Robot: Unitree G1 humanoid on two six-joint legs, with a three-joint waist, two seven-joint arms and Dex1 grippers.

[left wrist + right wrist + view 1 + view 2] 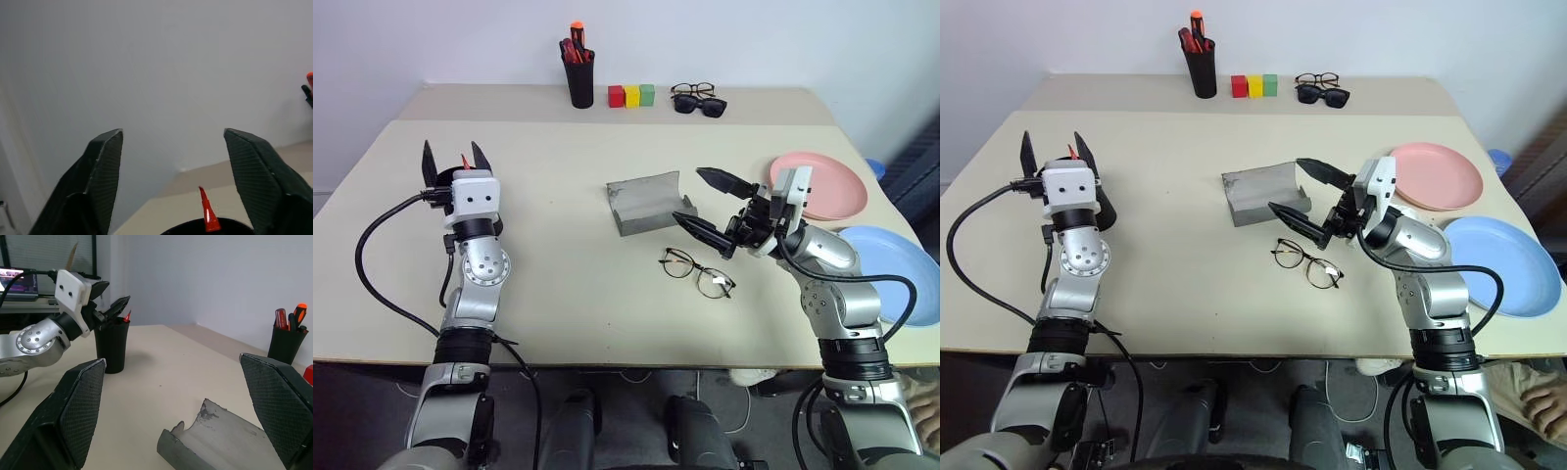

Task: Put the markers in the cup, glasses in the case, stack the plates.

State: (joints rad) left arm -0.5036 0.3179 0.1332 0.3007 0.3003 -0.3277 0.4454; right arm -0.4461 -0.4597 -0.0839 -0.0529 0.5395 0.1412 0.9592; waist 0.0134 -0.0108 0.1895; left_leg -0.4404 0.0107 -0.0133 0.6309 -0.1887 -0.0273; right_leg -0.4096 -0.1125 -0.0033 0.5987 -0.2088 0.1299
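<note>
The surface (558, 294) spans most of the head view. The blue plate (891, 269) lies at the right edge, lower than the pink plate (822, 184), which sits just above it; the two are side by side, not stacked.

The case (646, 203) lies open at frame centre, long axis running left to right with a slight tilt. The glasses (697, 273) rest unfolded on the surface just below and right of the case, long axis running upper left to lower right.

The right hand (710, 201) hovers directly above the glasses and at the right end of the case. Its two fingers are spread as wide as they go and hold nothing. This is the nearer hand by far.

The left hand (449, 159) is raised at the left of the frame, directly over the cup (112, 346). Its fingers are parted and grip nothing. A red marker (207, 216) tip stands up from the cup's mouth between them, which suggests that marker is already deposited. The white marker cannot be located.
</note>
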